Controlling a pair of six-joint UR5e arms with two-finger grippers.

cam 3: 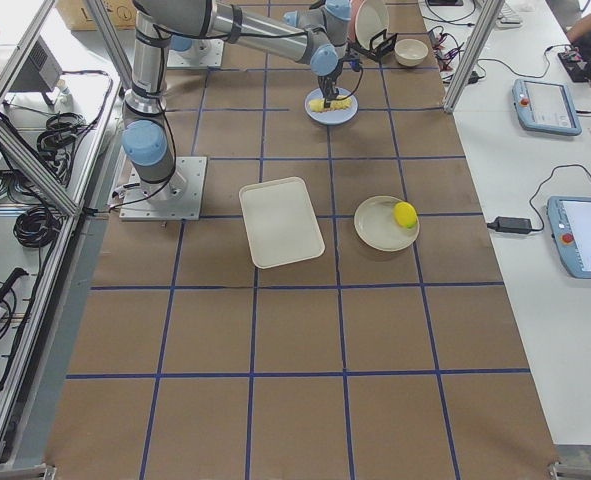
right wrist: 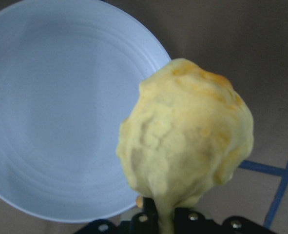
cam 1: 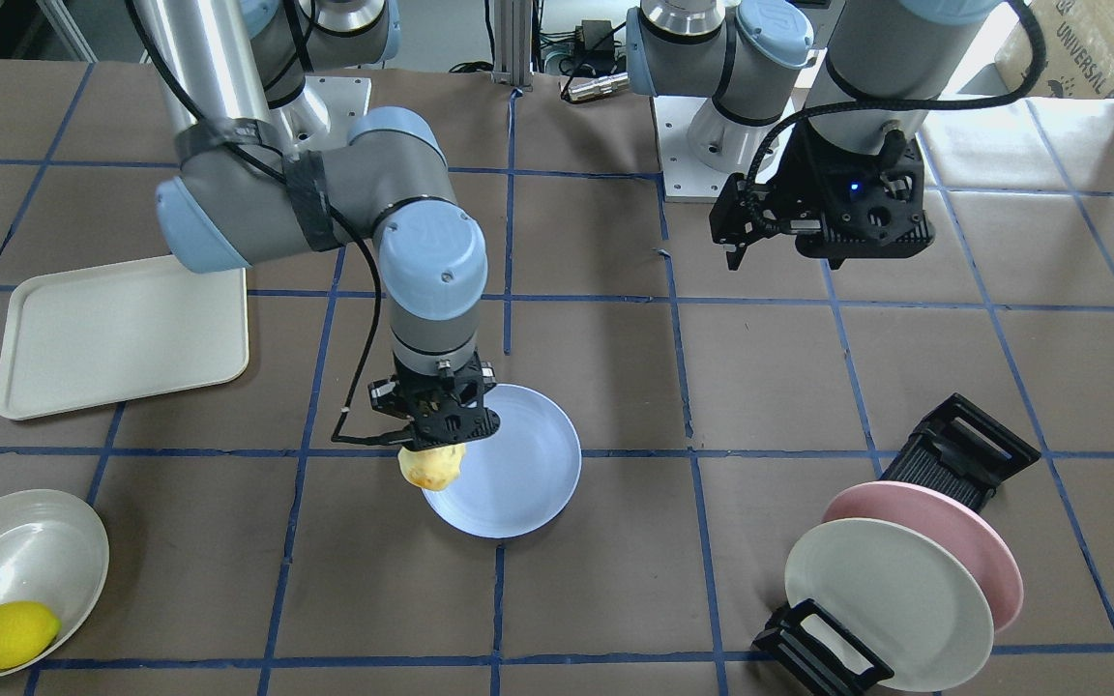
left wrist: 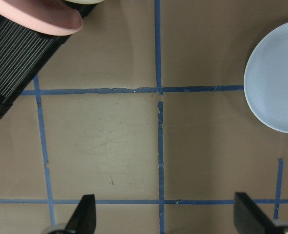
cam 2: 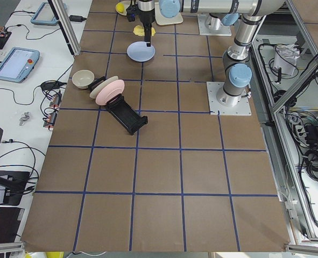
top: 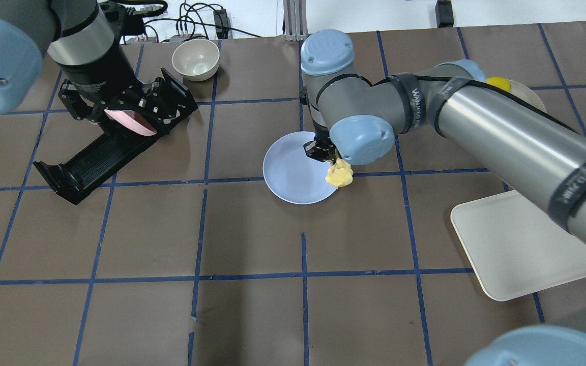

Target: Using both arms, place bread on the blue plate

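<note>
The bread (cam 1: pixel 431 466), a bumpy golden-yellow loaf, hangs end-down from my right gripper (cam 1: pixel 433 447), which is shut on its upper end. It hangs over the rim of the blue plate (cam 1: pixel 518 474), on the side toward the cream tray, a little above it. In the overhead view the bread (top: pixel 339 176) overlaps the plate's (top: pixel 293 173) right edge. The right wrist view shows the bread (right wrist: pixel 187 141) beside the bare plate (right wrist: pixel 61 107). My left gripper (left wrist: pixel 165 219) is open and empty, raised above the table near the dish rack, well away from the plate (left wrist: pixel 275 83).
A black dish rack (cam 1: pixel 963 449) holds a pink plate (cam 1: pixel 944 522) and a cream-white plate (cam 1: pixel 886 604). A cream tray (cam 1: pixel 122 333) lies near the right arm. A bowl (cam 1: pixel 25 551) holds a lemon (cam 1: pixel 6 633). A small bowl (top: pixel 196 59) stands at the far edge.
</note>
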